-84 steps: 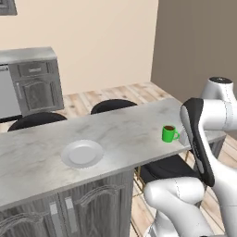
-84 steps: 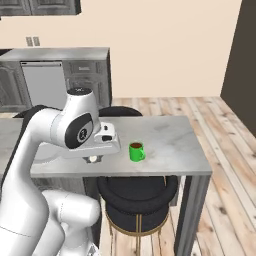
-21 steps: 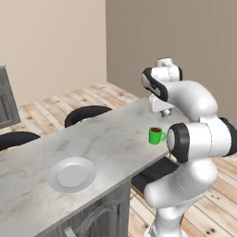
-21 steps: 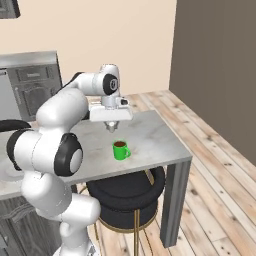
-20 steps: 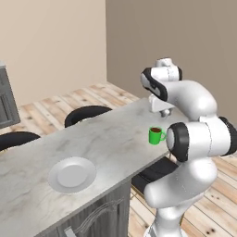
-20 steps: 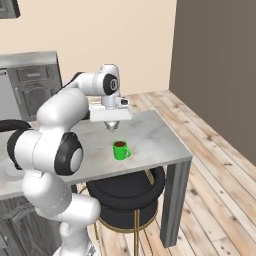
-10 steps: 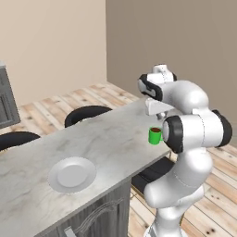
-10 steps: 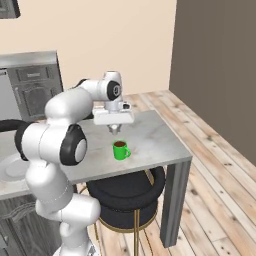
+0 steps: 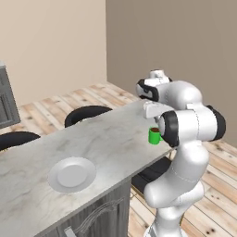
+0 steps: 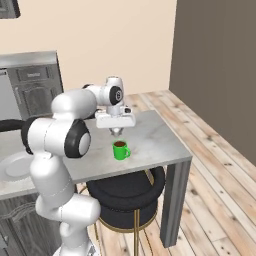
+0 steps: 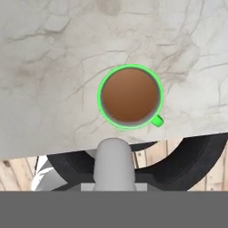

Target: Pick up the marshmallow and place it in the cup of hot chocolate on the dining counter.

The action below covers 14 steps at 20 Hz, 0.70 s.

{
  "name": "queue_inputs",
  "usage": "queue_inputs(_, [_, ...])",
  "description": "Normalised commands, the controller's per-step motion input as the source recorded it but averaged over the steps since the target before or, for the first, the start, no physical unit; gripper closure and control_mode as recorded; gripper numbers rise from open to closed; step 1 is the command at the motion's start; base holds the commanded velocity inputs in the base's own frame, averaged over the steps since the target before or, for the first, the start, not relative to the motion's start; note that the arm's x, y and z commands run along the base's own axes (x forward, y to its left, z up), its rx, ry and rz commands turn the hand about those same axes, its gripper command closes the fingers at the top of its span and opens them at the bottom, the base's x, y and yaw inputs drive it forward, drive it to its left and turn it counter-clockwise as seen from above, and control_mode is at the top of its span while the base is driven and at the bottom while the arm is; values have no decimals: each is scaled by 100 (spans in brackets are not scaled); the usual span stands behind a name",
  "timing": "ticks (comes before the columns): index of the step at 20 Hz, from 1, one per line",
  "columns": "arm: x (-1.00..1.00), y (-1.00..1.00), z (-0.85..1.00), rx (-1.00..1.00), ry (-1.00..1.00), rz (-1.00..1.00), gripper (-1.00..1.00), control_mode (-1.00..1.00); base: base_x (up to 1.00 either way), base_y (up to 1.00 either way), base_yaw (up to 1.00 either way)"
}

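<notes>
1. The marshmallow (image 11: 114, 160) appeared in the hand view as a pale, rounded, soft-looking lump rising at the bottom middle, its top end just short of the mug's rim in that view. It looked greyish white and smooth, far smaller across than the mug's mouth.
2. The cup of hot chocolate (image 11: 130, 96) was a small bright green mug with a short handle stub on one side. It stood upright on the dining counter (image 10: 150, 135), close to the counter's front edge and toward its free end near the corner.
3. The mug was filled with even, dark brown liquid up near the rim; nothing floated on it.
4. A round white plate (image 9: 72, 173) lay flat on the counter well apart from the mug, toward the opposite end and near the front edge. It held nothing.
5. The gripper (image 10: 116, 131) hung pointing down over the counter, just above and behind the mug in the right base view, not touching it. The finger tips were hidden by the lump in the hand view, so how wide they stood could not be told; the marshmallow seemed to sit between them.
6. A black round stool (image 10: 127, 192) stood under the counter's edge below the mug, and two more dark stools (image 9: 88, 114) stood along the far side.
</notes>
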Motion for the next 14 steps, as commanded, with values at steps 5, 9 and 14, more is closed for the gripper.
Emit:
queue_inputs(5, [20,0,-29,-2,0,1,100,-100,0,0,0])
queue_inputs(9, [22,0,-24,-2,-1,0,100,-100,0,0,0])
queue_inputs(14, [24,0,-13,0,0,0,100,-100,0,0,0])
